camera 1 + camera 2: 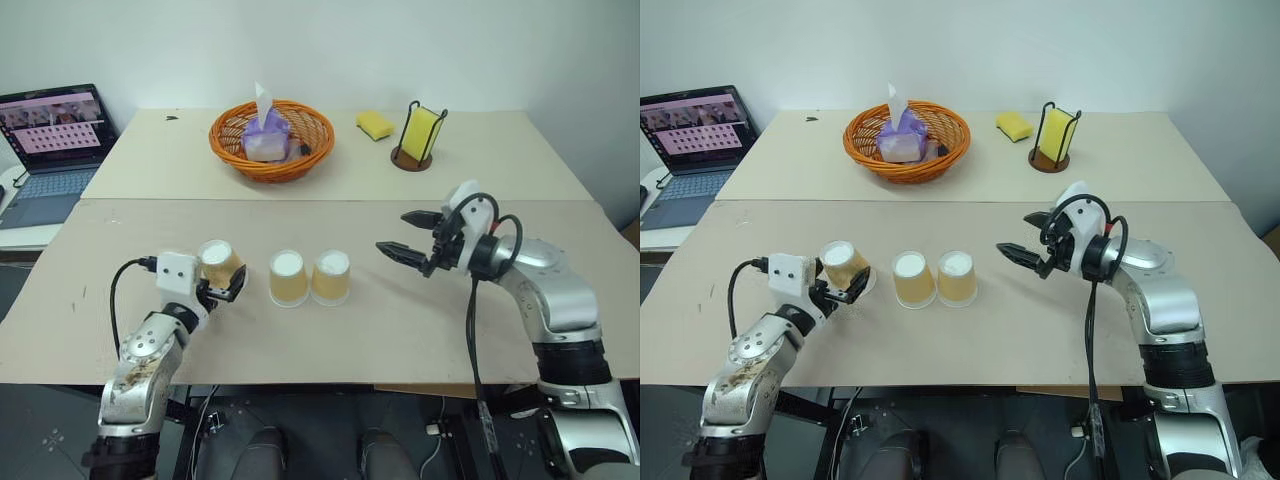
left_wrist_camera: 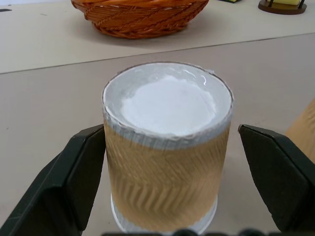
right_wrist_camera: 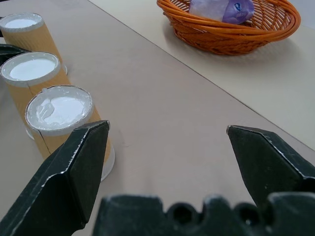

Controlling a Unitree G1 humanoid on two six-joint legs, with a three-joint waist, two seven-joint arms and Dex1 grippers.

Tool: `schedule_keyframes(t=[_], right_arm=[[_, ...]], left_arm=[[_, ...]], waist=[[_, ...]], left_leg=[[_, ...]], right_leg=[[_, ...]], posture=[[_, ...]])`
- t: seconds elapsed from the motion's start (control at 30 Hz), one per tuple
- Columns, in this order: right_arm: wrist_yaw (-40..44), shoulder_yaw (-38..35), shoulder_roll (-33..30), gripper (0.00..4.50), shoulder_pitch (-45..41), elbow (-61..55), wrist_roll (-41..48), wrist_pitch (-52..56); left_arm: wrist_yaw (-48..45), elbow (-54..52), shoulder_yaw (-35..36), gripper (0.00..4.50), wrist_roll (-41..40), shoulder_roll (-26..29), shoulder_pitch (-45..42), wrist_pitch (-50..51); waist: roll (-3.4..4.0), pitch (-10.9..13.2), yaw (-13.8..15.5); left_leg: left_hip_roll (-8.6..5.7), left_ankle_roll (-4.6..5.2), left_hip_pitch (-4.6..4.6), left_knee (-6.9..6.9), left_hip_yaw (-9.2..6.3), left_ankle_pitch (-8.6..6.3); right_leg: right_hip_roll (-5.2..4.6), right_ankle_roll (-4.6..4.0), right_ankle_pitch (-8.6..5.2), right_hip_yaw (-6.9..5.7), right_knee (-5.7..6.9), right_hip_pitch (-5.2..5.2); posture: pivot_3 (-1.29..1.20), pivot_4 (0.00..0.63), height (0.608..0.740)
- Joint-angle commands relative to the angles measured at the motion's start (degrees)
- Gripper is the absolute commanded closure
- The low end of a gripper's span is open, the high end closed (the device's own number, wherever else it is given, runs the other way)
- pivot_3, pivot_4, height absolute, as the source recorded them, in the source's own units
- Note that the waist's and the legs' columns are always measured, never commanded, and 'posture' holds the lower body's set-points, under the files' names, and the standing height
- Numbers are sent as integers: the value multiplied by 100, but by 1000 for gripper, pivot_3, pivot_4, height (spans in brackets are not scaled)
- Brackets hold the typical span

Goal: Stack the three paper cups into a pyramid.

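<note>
Our third cup sits upside down on the surface, between the spread fingers of our left gripper, near the other two cups, which stand touching side by side. All three are tan with white bottoms up. If we close off-centre, we judge the light cup may tip or crush. Our right gripper hovers beyond the pair, fingers spread, holding nothing.
</note>
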Motion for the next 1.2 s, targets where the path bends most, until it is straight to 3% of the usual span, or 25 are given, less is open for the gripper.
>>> schedule_keyframes(t=[0.03, 0.53, 0.63, 0.73, 0.77, 1.03, 1.2], right_arm=[[-57, -191, -75, 35, -15, -254, 118, -64], [-95, -156, -92, 35, 3, -240, 74, -53], [-104, -136, -87, 0, -2, -215, 57, -63], [-113, -109, -75, 0, -14, -199, 44, -61], [-115, -100, -73, 0, -15, -194, 40, -58], [-147, -76, -47, 0, -40, -153, 23, -65], [-327, -63, 34, 0, -114, -60, -66, -104]], left_arm=[[-86, -100, 2, 0, 7, 84, -271, -113], [-104, -371, 37, 0, -78, -9, -282, 134], [-99, -383, 64, 740, -85, -18, -272, 134], [-93, -373, 76, 1883, -77, -15, -267, 136], [-94, -374, 76, 2015, -77, -14, -265, 141], [-8, -305, 299, 2016, -245, 2, -609, 266], [-601, 427, 520, 2016, -643, 621, -1943, 456]], waist=[[0, 0, 0], [0, 0, -1], [0, 0, -1], [0, 0, -1], [0, 0, -1], [-1, 0, 1], [-4, 2, 8]], left_leg=[[0, 0, -1, 0, 0, 0], [0, 0, 1, 1, -1, 0], [0, 0, 0, 1, 0, 0], [0, 0, 0, 1, 0, 0], [0, 0, 0, 1, 0, 0], [0, 0, 0, 1, -1, 0], [0, 0, -2, 9, -5, 0]], right_leg=[[0, 0, 0, 0, 0, 0], [0, 0, 0, 0, 1, 0], [0, 0, 0, 0, 1, 0], [0, 0, 0, 0, 1, 0], [0, 1, 0, 0, 1, 0], [0, 1, 0, 0, 1, 0], [1, 1, 0, -4, 9, 0]], posture=[[0, 150, 740], [0, 150, 740], [0, 150, 740], [0, 150, 740], [0, 150, 740], [0, 150, 740], [0, 150, 740]])
